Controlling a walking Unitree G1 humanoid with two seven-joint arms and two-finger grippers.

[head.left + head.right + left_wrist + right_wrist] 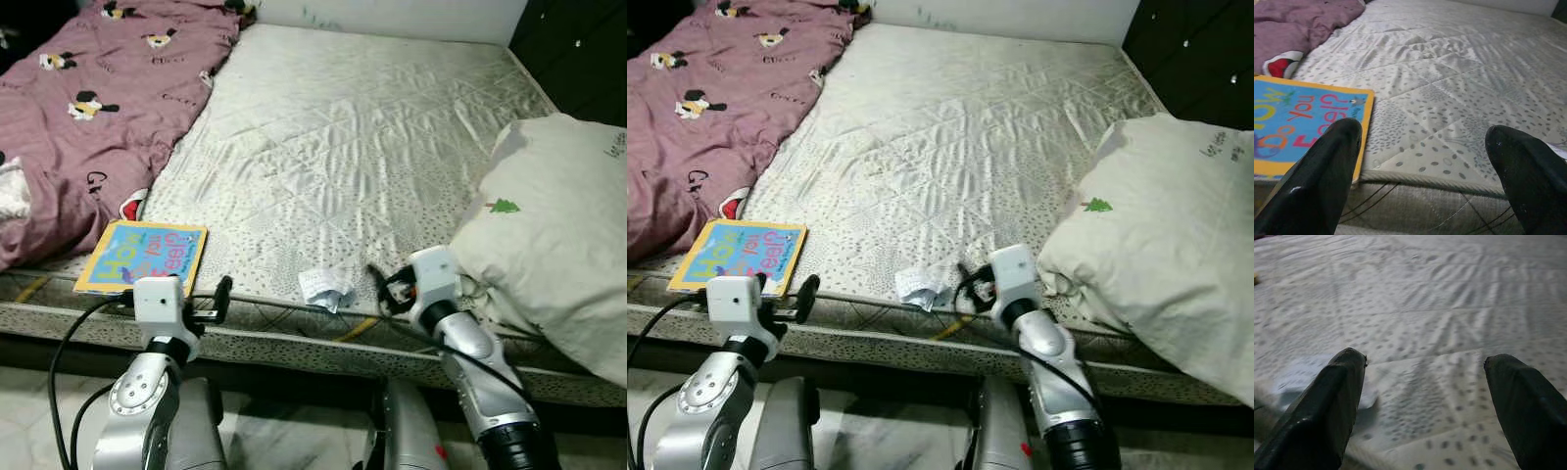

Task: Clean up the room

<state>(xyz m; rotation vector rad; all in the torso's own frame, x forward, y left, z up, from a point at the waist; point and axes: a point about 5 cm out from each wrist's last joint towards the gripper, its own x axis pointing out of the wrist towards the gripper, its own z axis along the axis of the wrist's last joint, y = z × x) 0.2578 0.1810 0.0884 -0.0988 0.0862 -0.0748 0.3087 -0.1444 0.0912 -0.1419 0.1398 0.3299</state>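
Left eye view: the mattress (372, 127) carried a picture book (142, 257) at its near edge toward the left, a crumpled paper (326, 288) at the middle of that edge, and a cream pillow (554, 230) over the near right corner, cut off by the frame. A purple blanket (93, 88) covered the left side, its edge just beside the book. The left claw (211, 302) hovered at the near edge just right of the book; the right claw (384, 286) hovered between paper and pillow. The mattress centre and far half lay bare.

Right eye view: same layout; a dark cabinet (1205, 49) stood beyond the far right corner.

Left wrist view: both black fingers (1322, 181) stood well apart, holding nothing. The book's corner lay at the mattress edge just beside one finger; its left part was cut off.

Right wrist view: the fingers (1327, 406) were spread wide, gripping nothing. The paper showed as a pale blur beside one finger, hard to make out.
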